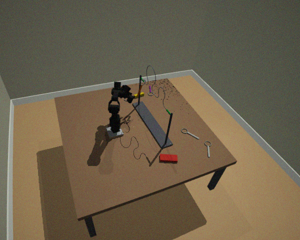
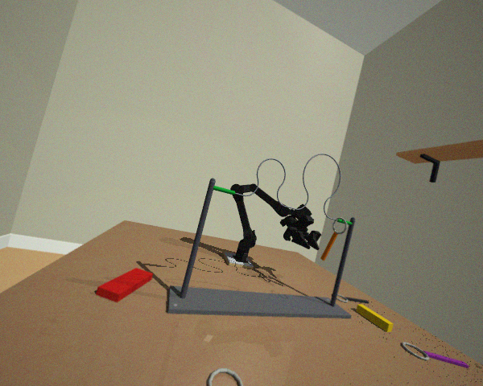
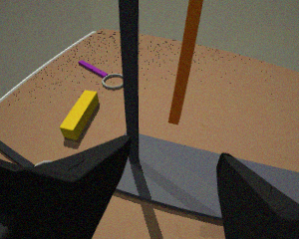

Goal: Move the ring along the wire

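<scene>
The ring (image 1: 144,81) (image 2: 346,225) hangs around the green part (image 2: 348,222) beside the far post (image 1: 139,100) (image 2: 343,265) (image 3: 131,75). Its orange handle (image 1: 139,90) (image 2: 329,246) (image 3: 185,65) slants downward, free of the fingers. My gripper (image 1: 132,97) (image 2: 313,245) (image 3: 175,151) is open and empty, back from the handle on the arm's side. In the wrist view the handle's lower end shows above the gap between the fingertips. The other green part (image 1: 168,112) (image 2: 224,190) adjoins the near post (image 1: 168,129) (image 2: 198,240).
The thin grey wire (image 2: 270,158) loops between the green parts. A grey base (image 1: 151,121) (image 2: 249,301) carries the posts. A yellow block (image 1: 140,95) (image 2: 373,318) (image 3: 79,115), a purple-handled ring (image 2: 445,359) (image 3: 93,69) and a red block (image 1: 168,158) (image 2: 125,284) lie on the table.
</scene>
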Motion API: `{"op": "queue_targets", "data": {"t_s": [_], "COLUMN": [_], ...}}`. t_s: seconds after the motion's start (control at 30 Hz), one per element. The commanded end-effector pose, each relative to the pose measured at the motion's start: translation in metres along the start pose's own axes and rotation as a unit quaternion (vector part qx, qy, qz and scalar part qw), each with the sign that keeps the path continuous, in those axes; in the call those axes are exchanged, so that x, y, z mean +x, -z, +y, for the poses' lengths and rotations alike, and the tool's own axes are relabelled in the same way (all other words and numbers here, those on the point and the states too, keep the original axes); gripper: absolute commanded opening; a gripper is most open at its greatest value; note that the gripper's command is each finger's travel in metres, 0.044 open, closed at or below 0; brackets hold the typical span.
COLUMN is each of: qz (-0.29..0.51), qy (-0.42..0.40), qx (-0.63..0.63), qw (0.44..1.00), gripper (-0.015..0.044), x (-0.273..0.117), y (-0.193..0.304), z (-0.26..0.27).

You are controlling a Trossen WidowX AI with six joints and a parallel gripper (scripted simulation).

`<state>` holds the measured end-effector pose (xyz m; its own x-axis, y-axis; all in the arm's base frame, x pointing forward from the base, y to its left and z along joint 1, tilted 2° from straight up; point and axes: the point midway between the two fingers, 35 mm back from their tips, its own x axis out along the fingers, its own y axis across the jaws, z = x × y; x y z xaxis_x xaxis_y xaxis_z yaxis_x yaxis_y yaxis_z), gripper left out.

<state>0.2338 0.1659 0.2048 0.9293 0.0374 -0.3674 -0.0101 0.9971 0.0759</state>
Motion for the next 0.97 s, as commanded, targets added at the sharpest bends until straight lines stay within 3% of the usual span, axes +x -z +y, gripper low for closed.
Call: {"op": "queue_targets", "data": {"t_s": [0.0, 0.17, 0.93], "qz": [-0.007, -0.009, -0.009], "qy": [-0.008, -0.008, -0.008], "qx": [0.007, 0.006, 0.006], "qw": [1.0, 1.0, 1.0], "gripper": [0.0317, 0.044, 0.044], "x": [-0.0274, -0.0337, -0.0337], "y": [-0.0052, -0.0058, -0.0058], "z": [0.0009, -0.0002, -0.0002]}}
